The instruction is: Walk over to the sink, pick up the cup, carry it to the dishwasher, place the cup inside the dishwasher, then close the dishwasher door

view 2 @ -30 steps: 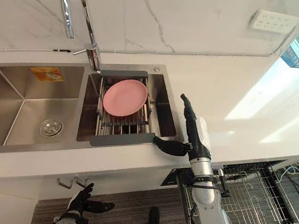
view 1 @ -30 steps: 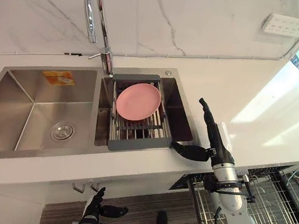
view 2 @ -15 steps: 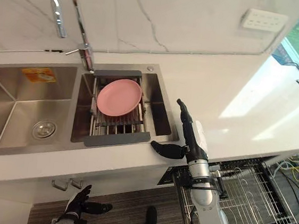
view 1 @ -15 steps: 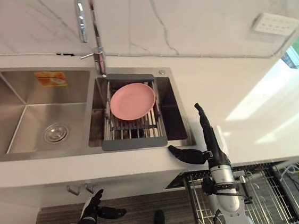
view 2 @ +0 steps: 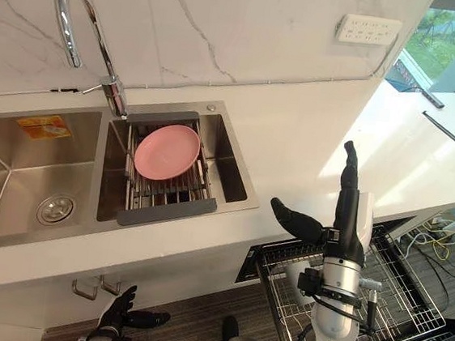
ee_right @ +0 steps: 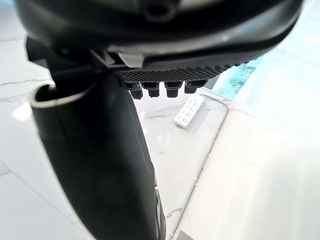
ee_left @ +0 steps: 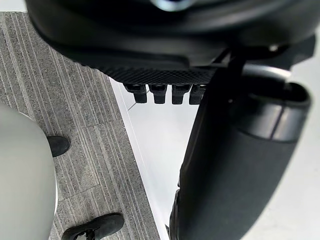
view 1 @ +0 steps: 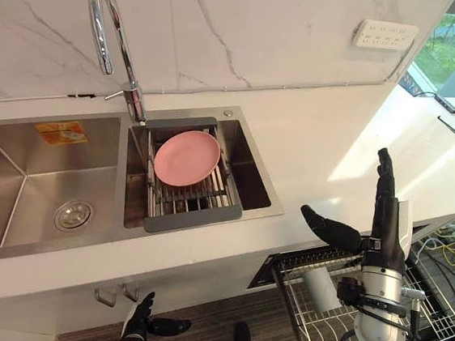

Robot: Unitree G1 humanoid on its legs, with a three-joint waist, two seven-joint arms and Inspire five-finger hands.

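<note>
Right hand (view 1: 382,232), left eye view: raised over the worktop (view 1: 326,160) edge, fingers straight, thumb spread, holding nothing. What looks like a white cup (view 1: 322,289) lies tilted in the drawn-out dishwasher rack (view 1: 432,310), below the hand and just to its left, long axis oblique to the wires. The sink (view 1: 40,175) holds a pink plate (view 1: 186,157). Left hand (view 1: 139,325) hangs low, well apart from the cup; the right is nearer.
Right eye view: same layout.
Left wrist view: relaxed fingers (ee_left: 162,93) above grey floor (ee_left: 75,125).
Right wrist view: extended fingers; wall socket (ee_right: 189,111) beyond.
</note>
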